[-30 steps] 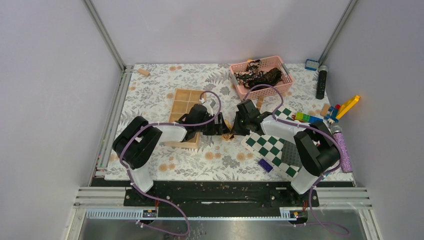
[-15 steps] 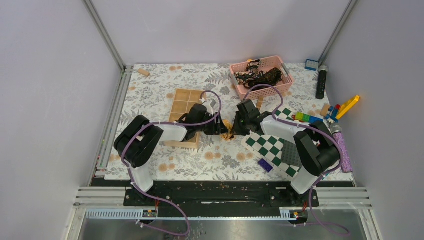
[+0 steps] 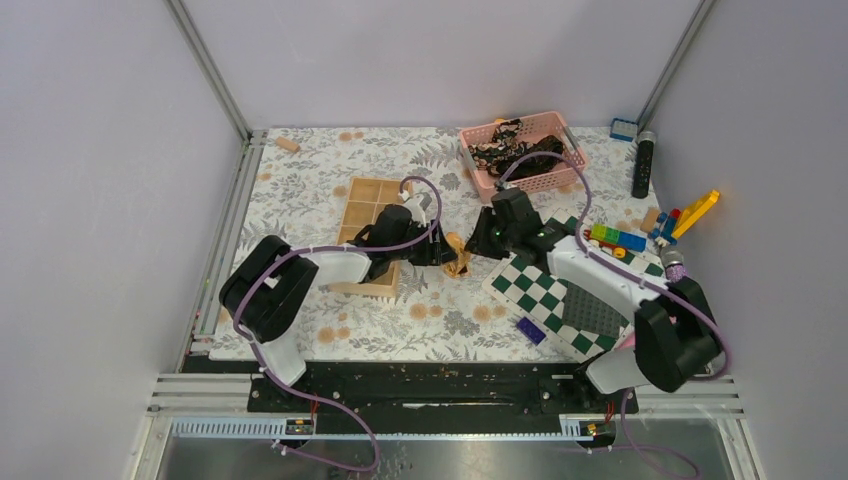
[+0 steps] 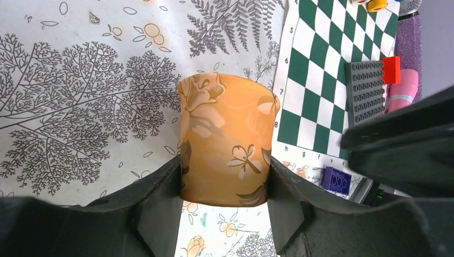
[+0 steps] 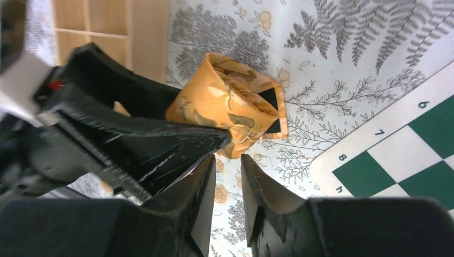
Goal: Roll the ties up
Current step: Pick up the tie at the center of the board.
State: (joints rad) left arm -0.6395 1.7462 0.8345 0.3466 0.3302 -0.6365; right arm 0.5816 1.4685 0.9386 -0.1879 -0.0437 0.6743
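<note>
We see the shiny golden-tan tie [image 4: 227, 144], wound into a squat roll with a floral print, clamped between the black fingers of the left gripper [image 4: 225, 167]. It is near the middle of the leaf-patterned table [image 3: 300, 190], just off the glossy green-and-white checkered board [image 3: 540, 295]. The right gripper [image 5: 227, 159] points at the roll from close by, its jaws narrowly parted and empty. The dark printed ties [image 3: 515, 152] lie crumpled in a pink lattice basket [image 3: 523, 182] at the table's far edge.

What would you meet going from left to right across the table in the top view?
Small wooden block → wooden tray → rolled golden tie → checkered board → yellow brick.
</note>
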